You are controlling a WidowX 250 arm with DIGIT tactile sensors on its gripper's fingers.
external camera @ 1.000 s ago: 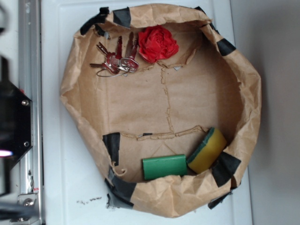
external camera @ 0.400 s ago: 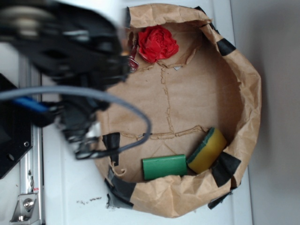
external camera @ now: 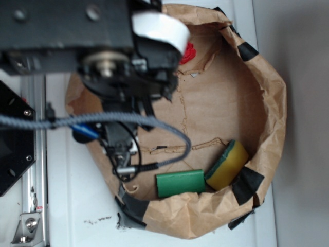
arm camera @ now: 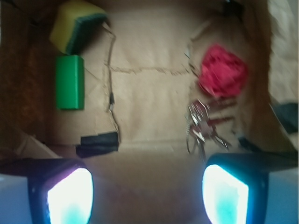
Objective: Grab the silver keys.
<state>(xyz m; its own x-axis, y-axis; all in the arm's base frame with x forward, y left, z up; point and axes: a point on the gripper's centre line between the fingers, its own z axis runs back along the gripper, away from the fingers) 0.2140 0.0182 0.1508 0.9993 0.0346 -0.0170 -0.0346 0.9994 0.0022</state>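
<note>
Gripper [arm camera: 147,196] spread wide, empty, above bin floor. Silver keys [arm camera: 203,123] just ahead by right finger [arm camera: 226,196], beside red cloth ball [arm camera: 223,74]. Likely light, stiff, slick, loose on ring; pinch at clustered heads. Far: green block [arm camera: 70,81], sponge [arm camera: 74,25].

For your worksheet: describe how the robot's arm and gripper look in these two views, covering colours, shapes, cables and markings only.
The arm is black and blocky, with round silver screws, a circular metal joint and a curved white label. A braided grey cable loops beneath it beside a thinner blue wire. In the wrist view, the gripper shows two dark fingers with glowing white-cyan pads, set wide apart.
</note>
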